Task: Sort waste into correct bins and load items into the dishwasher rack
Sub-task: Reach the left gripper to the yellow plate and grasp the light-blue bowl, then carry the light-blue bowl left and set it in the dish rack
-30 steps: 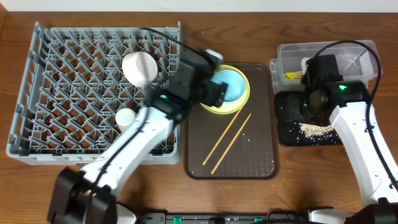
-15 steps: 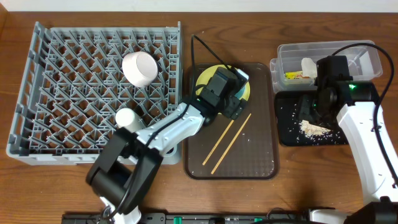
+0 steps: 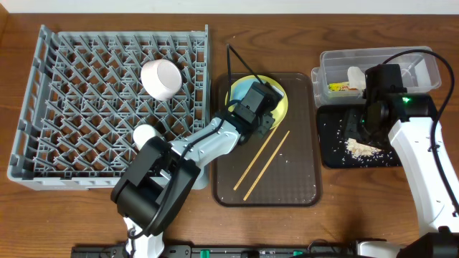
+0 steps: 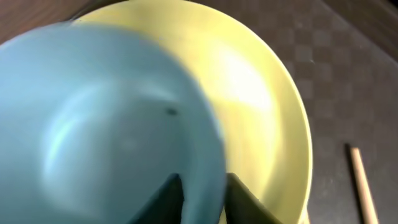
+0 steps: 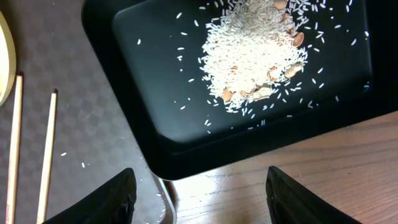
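My left gripper (image 4: pixel 204 199) is shut on the rim of the light blue bowl (image 4: pixel 112 118), which sits in the round yellow plate (image 4: pixel 267 106). From overhead the gripper (image 3: pixel 259 107) hides most of the bowl, and the plate's edge (image 3: pixel 239 87) shows around the gripper. Two wooden chopsticks (image 3: pixel 264 163) lie on the brown tray. My right gripper (image 5: pixel 199 193) hangs open over the near corner of the black tray (image 5: pixel 155 93), which holds a heap of rice scraps (image 5: pixel 249 56). The grey rack (image 3: pixel 72 107) holds a white bowl (image 3: pixel 161 77) and a small white cup (image 3: pixel 145 135).
The brown serving tray (image 3: pixel 294 179) lies between the rack and the bins. Behind the black tray, the clear tub (image 3: pixel 423 61) holds the wrapper (image 3: pixel 337 87) and white tissue (image 3: pixel 355 74). Stray rice grains dot the serving tray by the chopsticks (image 5: pixel 15 143).
The left arm moved down over the plate and its jaws closed on the blue bowl's rim. The right gripper shifted slightly, then held still.
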Robot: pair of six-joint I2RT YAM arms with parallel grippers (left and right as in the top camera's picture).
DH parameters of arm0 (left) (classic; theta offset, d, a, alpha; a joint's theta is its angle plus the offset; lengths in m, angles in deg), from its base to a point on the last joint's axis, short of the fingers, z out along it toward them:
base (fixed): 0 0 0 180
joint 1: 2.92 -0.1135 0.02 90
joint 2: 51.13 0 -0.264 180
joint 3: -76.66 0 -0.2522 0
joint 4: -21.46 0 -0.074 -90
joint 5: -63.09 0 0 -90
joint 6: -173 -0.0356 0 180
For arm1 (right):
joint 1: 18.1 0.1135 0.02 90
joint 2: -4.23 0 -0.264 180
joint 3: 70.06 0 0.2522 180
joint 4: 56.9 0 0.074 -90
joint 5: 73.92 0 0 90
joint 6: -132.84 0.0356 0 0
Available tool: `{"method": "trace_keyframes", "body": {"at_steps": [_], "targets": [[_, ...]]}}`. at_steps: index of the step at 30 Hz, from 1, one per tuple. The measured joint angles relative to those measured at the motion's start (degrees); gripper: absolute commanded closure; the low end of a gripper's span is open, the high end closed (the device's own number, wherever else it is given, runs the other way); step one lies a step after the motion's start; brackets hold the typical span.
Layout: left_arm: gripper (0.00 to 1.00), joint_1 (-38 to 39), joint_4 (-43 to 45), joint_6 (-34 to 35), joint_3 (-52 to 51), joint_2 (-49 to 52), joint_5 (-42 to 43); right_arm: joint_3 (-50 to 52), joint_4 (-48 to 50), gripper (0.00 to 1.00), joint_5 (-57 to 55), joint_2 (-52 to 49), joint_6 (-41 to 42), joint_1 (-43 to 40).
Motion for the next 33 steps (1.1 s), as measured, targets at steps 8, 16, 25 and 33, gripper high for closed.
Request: {"method": "trace_keyframes", "body": {"at_steps": [8,16,25,33], "targets": [[0.94,0.07,-3.58,0.57,-0.04,-4.55,-0.22,0.00,-0.02,0.35,-0.07,0.00,-0.02,0.00],[0.94,-1.42,-14.93,10.01,-0.07,-22.88,0.07,0.00,0.00,0.35,-0.20,0.00,-0.02,-0.02],[0.94,-19.74,-21.94,16.79,-0.07,-34.47,23.17,0.00,0.15,0.35,-0.22,0.00,-0.02,-0.02],[0.94,-40.15,-23.52,20.68,-0.07,-31.17,53.90,0.00,0.15,0.35,-0.22,0.00,-0.02,-0.02]]}}
